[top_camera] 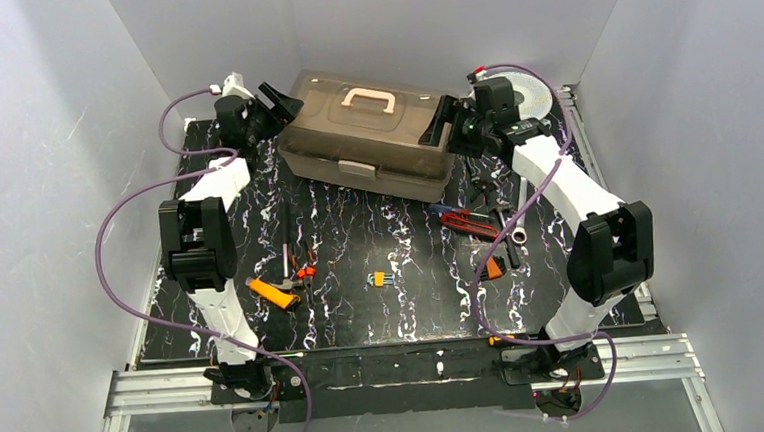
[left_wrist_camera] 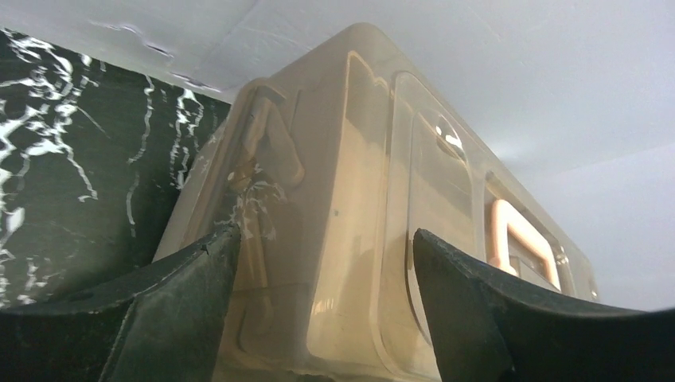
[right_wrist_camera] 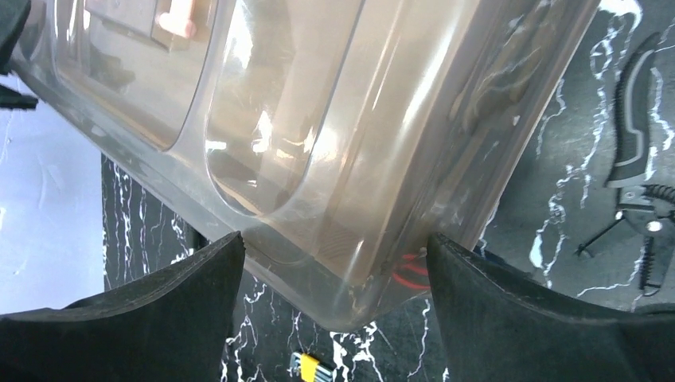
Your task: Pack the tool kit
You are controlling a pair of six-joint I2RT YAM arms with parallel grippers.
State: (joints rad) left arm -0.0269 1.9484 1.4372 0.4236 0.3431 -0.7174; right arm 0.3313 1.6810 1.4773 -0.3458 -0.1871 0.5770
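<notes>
large taupe plastic toolbox (top_camera: pixel 369 155), smoky translucent lid (top_camera: pixel 325 94) shut, is sitting at the far middle of the black marbled counter (top_camera: pixel 364 322). left hand (top_camera: pixel 281 104) and right hand (top_camera: pixel 442 122) are flanking its ends, fingers standing apart, clamping nothing. orange-handled tool (top_camera: pixel 273 293) and red-handled tools (top_camera: pixel 469 223) are lying loose nearer the bases.
</notes>
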